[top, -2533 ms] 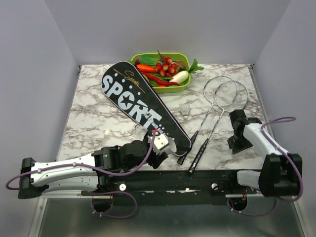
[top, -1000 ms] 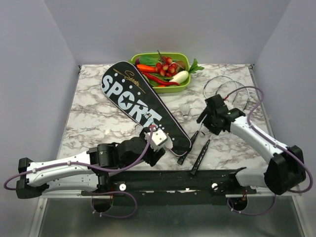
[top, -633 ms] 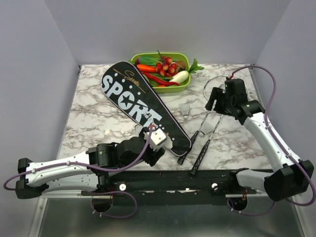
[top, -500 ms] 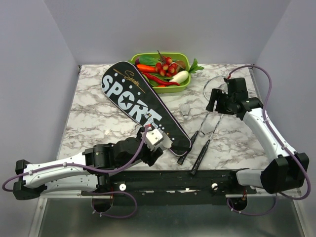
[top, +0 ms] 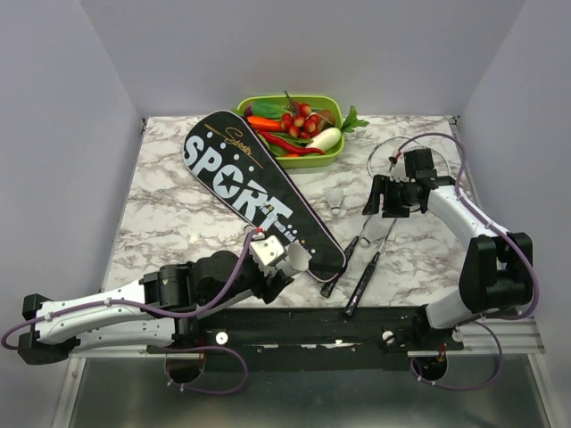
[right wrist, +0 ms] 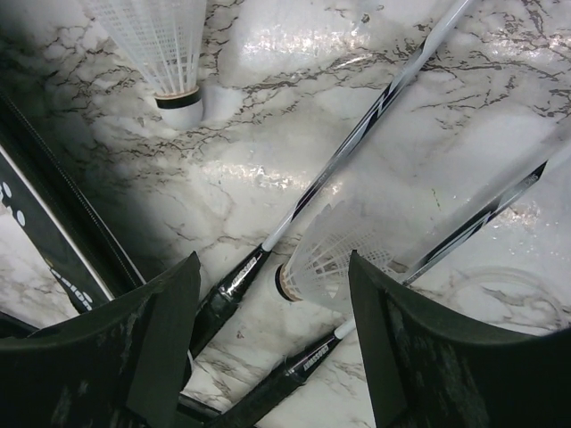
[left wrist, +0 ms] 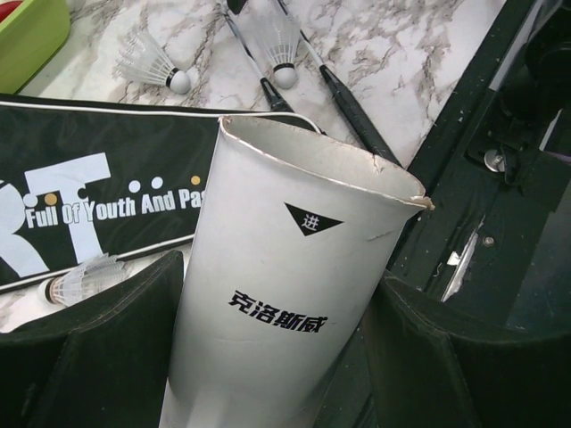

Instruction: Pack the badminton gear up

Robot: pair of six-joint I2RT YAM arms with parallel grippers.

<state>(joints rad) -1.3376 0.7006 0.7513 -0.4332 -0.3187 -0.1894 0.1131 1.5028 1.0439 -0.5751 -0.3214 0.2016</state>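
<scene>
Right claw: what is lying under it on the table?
Under the open right claw lies a white shuttlecock, on its side between two racket shafts on the marble table. Its feathers seem to overlap one shaft, and one claw finger hides part of a racket handle.

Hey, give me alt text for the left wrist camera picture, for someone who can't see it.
A white cardboard tube with black Chinese lettering fills the middle, clamped between the black jaws of the left gripper. Behind it on the marble table lie the black racket bag, three white shuttlecocks and two black racket handles.
</scene>
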